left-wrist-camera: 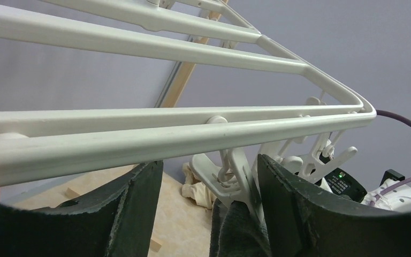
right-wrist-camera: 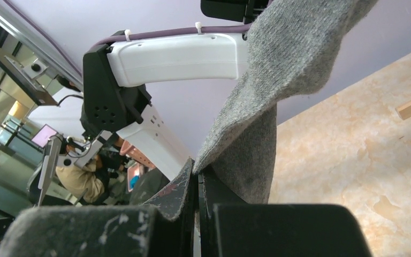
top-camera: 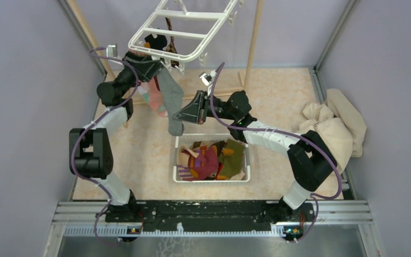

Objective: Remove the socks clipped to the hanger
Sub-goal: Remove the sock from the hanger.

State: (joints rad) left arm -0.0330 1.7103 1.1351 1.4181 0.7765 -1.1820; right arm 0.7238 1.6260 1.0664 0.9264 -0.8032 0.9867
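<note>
The white hanger (top-camera: 182, 27) hangs at the top centre. A grey sock (top-camera: 171, 99) hangs from a clip on its near rim, with a pink and mint sock (top-camera: 151, 99) just behind it. My left gripper (top-camera: 158, 65) is up at that rim. In the left wrist view it (left-wrist-camera: 208, 184) is open, its fingers on either side of the white clip (left-wrist-camera: 235, 174) that pinches the grey sock's cuff (left-wrist-camera: 238, 230) under the hanger bar (left-wrist-camera: 192, 128). My right gripper (top-camera: 179, 115) is shut on the grey sock's lower end (right-wrist-camera: 278, 80), as the right wrist view (right-wrist-camera: 197, 176) shows.
A white slotted basket (top-camera: 212, 181) with several coloured socks sits below the hanging sock. A beige cloth heap (top-camera: 332, 128) lies at the right. Wooden rack poles (top-camera: 254, 43) stand behind. A dark brown sock (top-camera: 170, 40) hangs under the frame.
</note>
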